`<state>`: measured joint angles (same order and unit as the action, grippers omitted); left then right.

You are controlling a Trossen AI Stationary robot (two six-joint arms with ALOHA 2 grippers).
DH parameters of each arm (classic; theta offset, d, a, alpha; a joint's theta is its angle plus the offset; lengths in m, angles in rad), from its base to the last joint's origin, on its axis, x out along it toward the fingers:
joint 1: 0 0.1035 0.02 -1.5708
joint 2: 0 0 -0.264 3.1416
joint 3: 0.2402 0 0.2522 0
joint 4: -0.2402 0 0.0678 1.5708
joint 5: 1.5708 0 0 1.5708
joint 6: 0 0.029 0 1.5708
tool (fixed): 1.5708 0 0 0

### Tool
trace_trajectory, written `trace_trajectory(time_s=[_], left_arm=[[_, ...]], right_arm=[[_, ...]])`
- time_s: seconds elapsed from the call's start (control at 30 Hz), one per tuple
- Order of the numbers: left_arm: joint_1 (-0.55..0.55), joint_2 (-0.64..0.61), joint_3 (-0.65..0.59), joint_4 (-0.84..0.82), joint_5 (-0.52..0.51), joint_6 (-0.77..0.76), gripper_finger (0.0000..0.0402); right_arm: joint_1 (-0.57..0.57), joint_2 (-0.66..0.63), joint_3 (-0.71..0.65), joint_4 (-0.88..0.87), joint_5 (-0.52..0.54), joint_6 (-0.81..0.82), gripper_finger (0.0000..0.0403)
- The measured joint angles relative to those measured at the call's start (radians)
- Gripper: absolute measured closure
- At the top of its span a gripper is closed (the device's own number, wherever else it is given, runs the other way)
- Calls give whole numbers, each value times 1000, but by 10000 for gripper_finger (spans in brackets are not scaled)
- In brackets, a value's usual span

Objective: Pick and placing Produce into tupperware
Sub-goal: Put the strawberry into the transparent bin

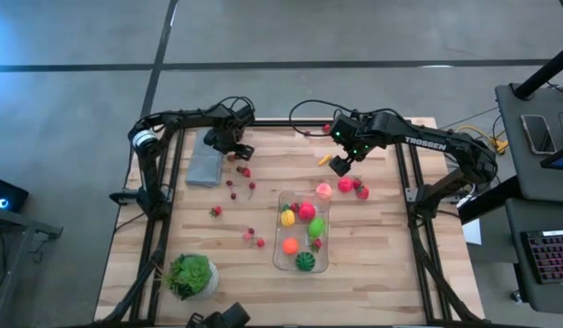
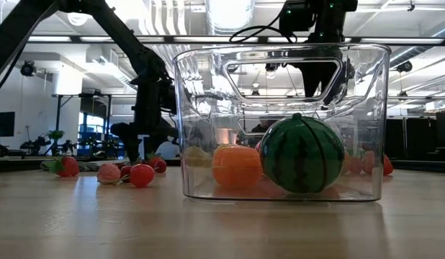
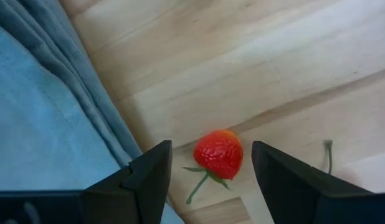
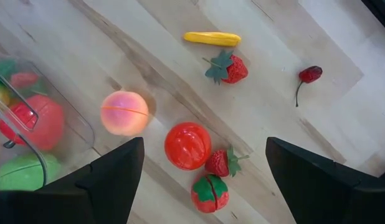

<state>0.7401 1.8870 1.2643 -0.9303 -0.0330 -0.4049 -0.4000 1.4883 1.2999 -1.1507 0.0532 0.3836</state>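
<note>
My left pincer point(image 3: 208, 180) stood low over the tabletop point(image 1: 382, 264) in the upper left of the high view, just beside the folded grey-blue cloth point(image 1: 205, 167). Its fingers were apart and straddled a small strawberry point(image 3: 218, 153), which lay between them without visible contact on either side. I judged the step in hand to be the grasp of this berry. The next move called for closing the fingers squarely on the berry's body, not on its thin green stem, then a lift clear of the cloth edge and a carry toward the tupperware point(image 1: 280, 260).

The tupperware sat in the lower centre of the high view. It already held a striped green ball point(image 2: 302, 153), an orange piece point(image 2: 236, 165) and several others. More red berries point(image 1: 234, 188) lay scattered on the tabletop between the cloth and the container.

My right pincer point(image 4: 202, 177) hung above the tabletop at upper centre-right of the high view, fingers wide apart and empty. A peach point(image 4: 124, 112), a red tomato point(image 4: 187, 145) and a yellow piece point(image 4: 212, 38) lay below it, outside the container.
</note>
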Motion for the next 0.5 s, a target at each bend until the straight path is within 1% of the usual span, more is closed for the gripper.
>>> trace_trajectory(time_s=[0.1, 0.33, 0.5], left_arm=[[-4, 0, -1, -1, 1, 1, 211], [-6, 0, -3, 4, 2, 2, 275], [-8, -2, -6, -2, 2, 0, 292]], right_arm=[[0, 0, 0, 0, 0, 0, 76], [0, 0, 0, 0, 0, 0, 76], [0, 0, 0, 0, 0, 0, 76]])
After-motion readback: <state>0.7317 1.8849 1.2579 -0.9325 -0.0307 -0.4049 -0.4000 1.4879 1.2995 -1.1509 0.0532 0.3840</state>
